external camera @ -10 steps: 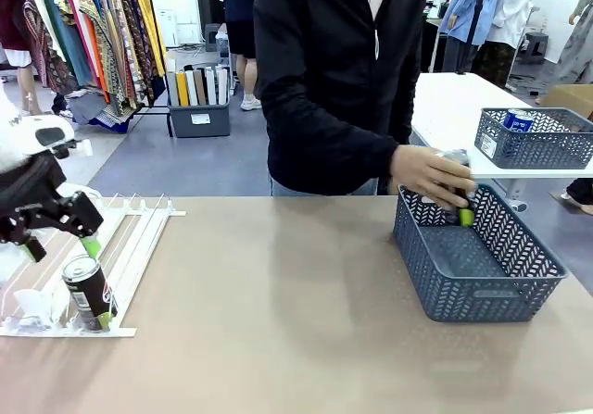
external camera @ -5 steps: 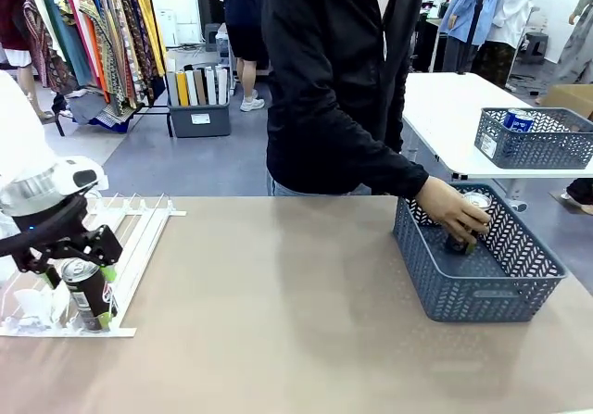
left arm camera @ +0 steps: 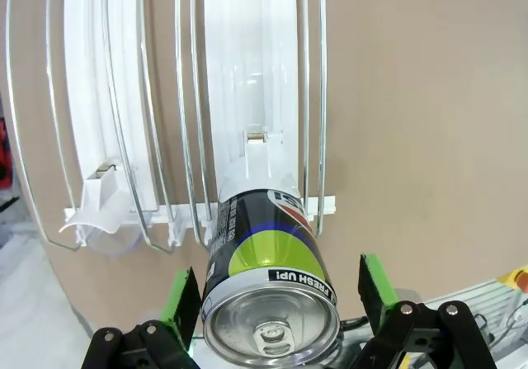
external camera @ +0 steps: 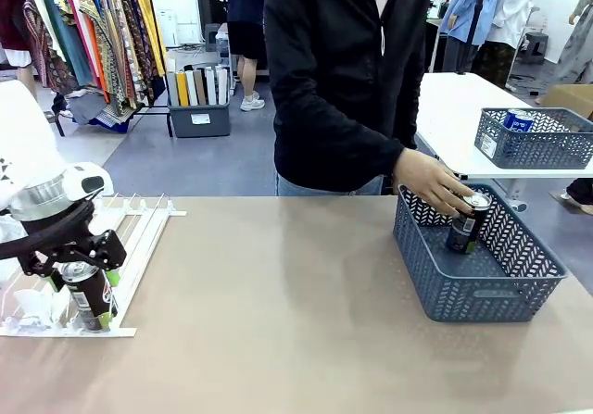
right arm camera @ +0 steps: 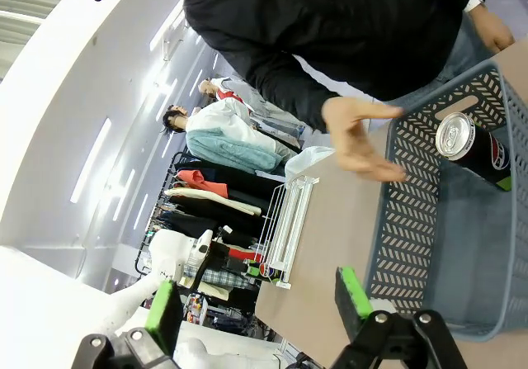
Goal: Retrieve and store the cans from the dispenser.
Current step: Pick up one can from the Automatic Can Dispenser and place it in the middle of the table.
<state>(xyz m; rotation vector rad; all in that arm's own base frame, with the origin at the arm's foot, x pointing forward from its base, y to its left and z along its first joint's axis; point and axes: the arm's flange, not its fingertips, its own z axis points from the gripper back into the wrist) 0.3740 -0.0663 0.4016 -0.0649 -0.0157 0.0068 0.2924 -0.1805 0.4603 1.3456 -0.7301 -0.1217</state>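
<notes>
calling desk, operator here: my left gripper (external camera: 85,278) has come down from above the dispenser (external camera: 139,233) and now straddles the black can (left arm camera: 268,274) at the rack's low end, about 8 o'clock on the table (external camera: 278,294); its jaws stand wide, a green pad on either side of the can, neither pressing it that i can see.

desk: so nothing gripped yet; and the far side?

operator: a second ago the person's hand (external camera: 431,184) was lowering a second black can (external camera: 466,221) into the grey-blue basket (external camera: 482,294) at 3 o'clock; now that can stands upright inside, near the far wall; my right wrist view shows the hand open and apart from it.

desk: right arm?

operator: my right gripper (right arm camera: 260,299) hangs spread with nothing between its pads.

desk: what does that mean for the job?

operator: one can is stored, i'd judge; the one between my left pads is the only one i see on the rack, sitting at the stopper end of its lane, 6 o'clock in my left wrist view; i reckon the next thing is to close squarely on it; it's slim and could tip if one pad lands first.
</notes>
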